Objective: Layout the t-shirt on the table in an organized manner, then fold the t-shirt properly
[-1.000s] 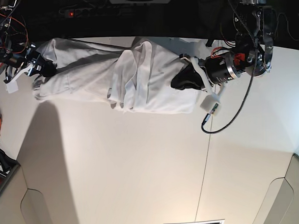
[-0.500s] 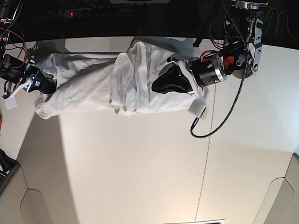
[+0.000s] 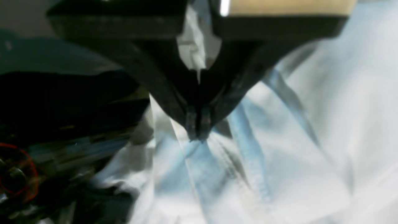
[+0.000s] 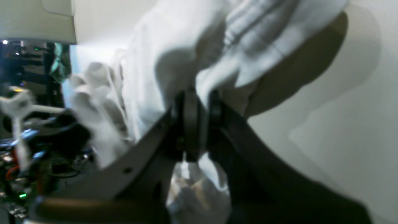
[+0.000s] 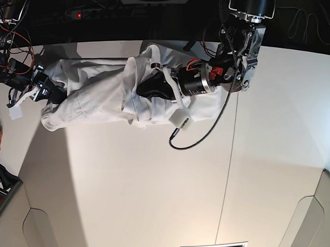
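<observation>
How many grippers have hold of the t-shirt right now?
1. The left gripper is shut but empty over the t-shirt near the middle of the bunch, on the base view's right; the right gripper clamps its far end on that view's left.

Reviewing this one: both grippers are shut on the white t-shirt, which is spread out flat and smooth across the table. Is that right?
Not quite. Only the right gripper is shut on the t-shirt, and the shirt is not flat and smooth. The base view shows it bunched into a long wrinkled roll along the far edge of the table.
</observation>
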Motion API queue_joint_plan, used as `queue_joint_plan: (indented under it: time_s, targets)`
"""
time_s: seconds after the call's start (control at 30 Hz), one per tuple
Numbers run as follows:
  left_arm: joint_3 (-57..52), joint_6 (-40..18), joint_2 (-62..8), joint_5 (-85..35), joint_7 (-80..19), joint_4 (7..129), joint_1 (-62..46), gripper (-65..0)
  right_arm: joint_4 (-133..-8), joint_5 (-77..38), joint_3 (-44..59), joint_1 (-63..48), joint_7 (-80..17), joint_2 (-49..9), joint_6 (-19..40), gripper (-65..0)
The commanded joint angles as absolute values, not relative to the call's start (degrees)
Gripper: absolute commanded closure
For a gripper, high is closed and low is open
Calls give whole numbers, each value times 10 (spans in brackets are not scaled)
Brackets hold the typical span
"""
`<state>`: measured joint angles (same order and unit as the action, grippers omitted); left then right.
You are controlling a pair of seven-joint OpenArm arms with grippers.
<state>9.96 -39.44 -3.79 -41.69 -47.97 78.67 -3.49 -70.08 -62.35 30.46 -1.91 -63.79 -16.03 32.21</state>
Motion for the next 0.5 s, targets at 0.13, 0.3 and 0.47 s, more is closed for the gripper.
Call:
queue_joint_plan:
  time_s: [0.13,0.3,0.47]
  targets:
    - [110,-400,-35,-339,-411,731,-6,0,-730,-679,307,-13,-671,-168,339,0]
    - [110,-392,-35,-321,-403,692,8,0,-789,-702,307,-13,-696,-161,339,0]
    - [110,-392,-35,-324,-403,693,8,0,-895,-709,306,-13,-715,-126,339,0]
